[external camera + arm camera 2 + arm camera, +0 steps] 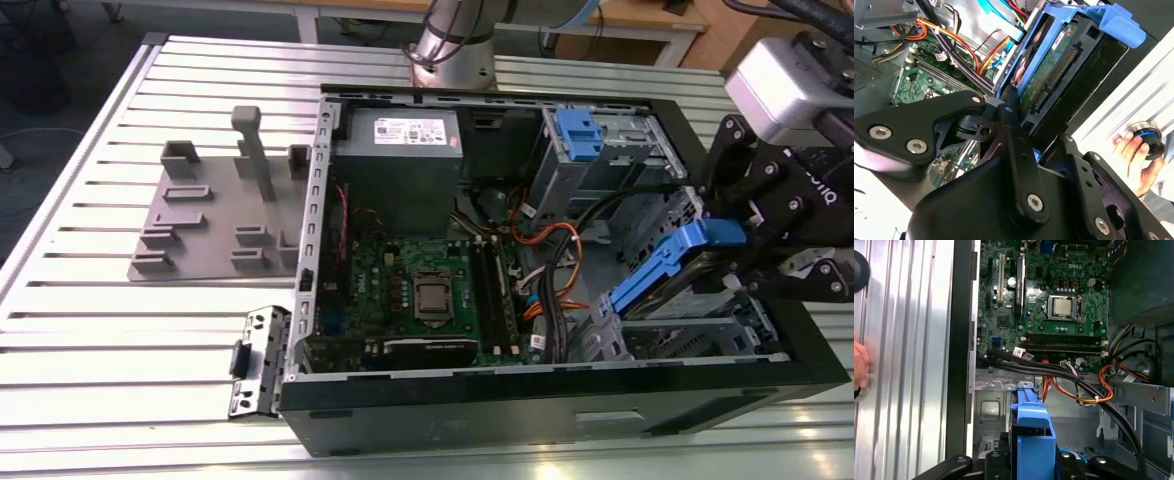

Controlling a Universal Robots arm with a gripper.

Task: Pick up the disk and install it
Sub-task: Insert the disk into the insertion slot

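Observation:
The disk (678, 268), a drive in a bright blue plastic carrier, hangs tilted over the drive bay at the exterior view's right end of the open computer case (534, 400). My gripper (742, 268) is shut on it from the exterior view's right. In the second wrist view the disk (1054, 65) shows its green circuit-board side and connector, with a black finger (1013, 125) pressed along the carrier's edge. In the first wrist view the blue carrier (1031, 432) sits between the two black fingers of my gripper (1031, 460), above the bay's grey metal floor.
Inside the case lie the green motherboard (427, 285), a grey power supply box (400, 150), orange and black cables (554, 250) and a bare blue bracket (581, 130). A grey plastic fixture (200, 215) stands on the slatted table. A person's hand (1131, 150) rests by a black knob.

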